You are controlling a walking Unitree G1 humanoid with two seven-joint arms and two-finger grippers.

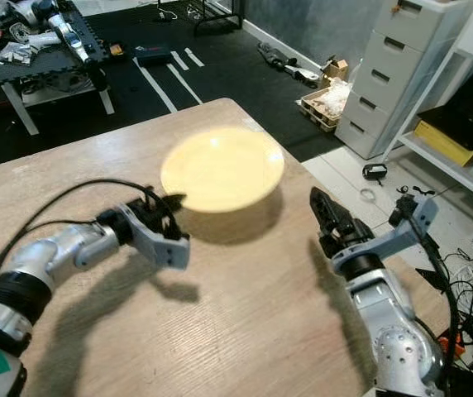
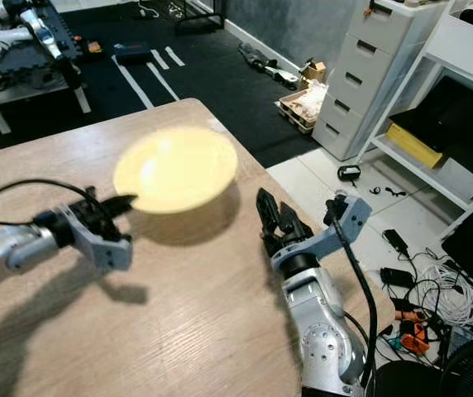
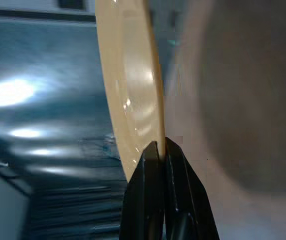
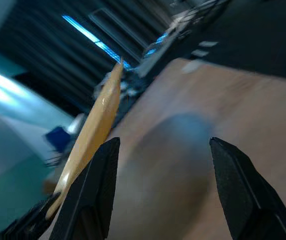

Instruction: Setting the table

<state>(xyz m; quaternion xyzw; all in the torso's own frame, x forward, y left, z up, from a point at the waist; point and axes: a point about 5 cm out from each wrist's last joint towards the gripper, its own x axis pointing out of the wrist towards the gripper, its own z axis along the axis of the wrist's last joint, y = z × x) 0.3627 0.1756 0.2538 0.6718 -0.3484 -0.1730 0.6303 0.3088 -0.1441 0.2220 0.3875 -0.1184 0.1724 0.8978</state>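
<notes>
Left gripper (image 1: 173, 201) pinches the plate (image 1: 222, 168) by its near rim alone, holding it above the table (image 1: 245, 322) (shadow beneath), so it could tip or slip from that thin hold, while the right gripper (image 1: 323, 208) waits beside, fingers spread.

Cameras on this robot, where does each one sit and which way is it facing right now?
Left eye view: on the head, looking down at the wooden table; both arms show, left tool pinching the yellow plate.
Right eye view: same head, same scene.
Left wrist view: on the left wrist, along its shut fingers clamping the plate's rim.
Right wrist view: on the right wrist, past its open fingers.
Shared: the plate and the table.
</notes>
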